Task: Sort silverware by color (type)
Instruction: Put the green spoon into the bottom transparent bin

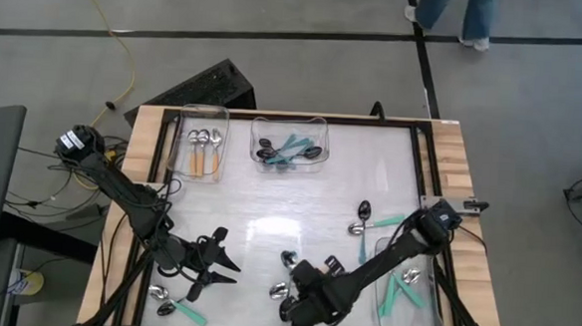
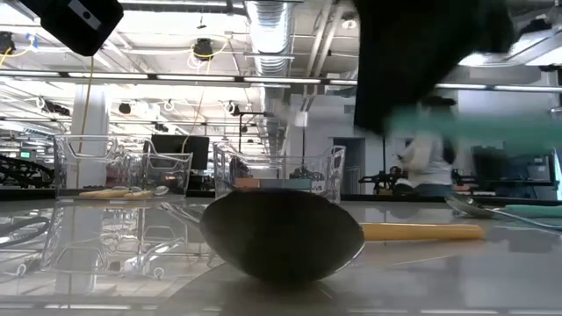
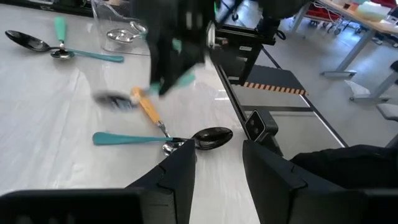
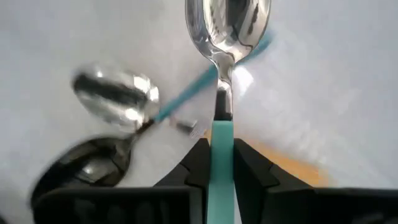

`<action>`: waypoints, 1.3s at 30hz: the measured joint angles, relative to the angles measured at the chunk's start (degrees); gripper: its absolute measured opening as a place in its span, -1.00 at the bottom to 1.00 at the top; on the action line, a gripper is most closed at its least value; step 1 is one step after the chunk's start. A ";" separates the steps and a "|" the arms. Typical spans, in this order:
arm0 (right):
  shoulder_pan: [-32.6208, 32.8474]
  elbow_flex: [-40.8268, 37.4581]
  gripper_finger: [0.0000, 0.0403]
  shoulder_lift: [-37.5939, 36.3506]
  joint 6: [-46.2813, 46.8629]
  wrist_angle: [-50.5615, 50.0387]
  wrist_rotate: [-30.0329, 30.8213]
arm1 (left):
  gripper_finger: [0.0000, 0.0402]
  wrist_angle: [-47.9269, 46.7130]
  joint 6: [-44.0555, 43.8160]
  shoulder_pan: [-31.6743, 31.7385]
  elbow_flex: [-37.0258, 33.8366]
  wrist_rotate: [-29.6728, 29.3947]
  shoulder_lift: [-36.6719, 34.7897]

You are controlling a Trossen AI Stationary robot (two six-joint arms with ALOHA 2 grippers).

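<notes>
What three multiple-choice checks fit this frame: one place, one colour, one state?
1. Where in the high view is the clear bin with the orange-handled spoons?
A. Upper left of the table
B. Lower right of the table
C. Centre of the table

2. What colour is the handle between the right gripper's fingers?
A. Orange
B. Teal
C. Blue

3. What is the left gripper's state?
A. Shut on a spoon
B. Open and empty
C. Inside a bin

Key:
1 A: the clear bin holding the orange-handled spoons sits at the table's upper left.
2 B: the right gripper is shut on a teal-handled spoon.
3 B: the left gripper shows its fingers apart above the table with nothing between them.
</notes>
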 joint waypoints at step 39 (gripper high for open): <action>24.54 -36.18 -0.33 -33.52 46.37 -13.82 -13.66 | -0.41 -0.20 -2.67 -1.88 0.02 -3.44 0.00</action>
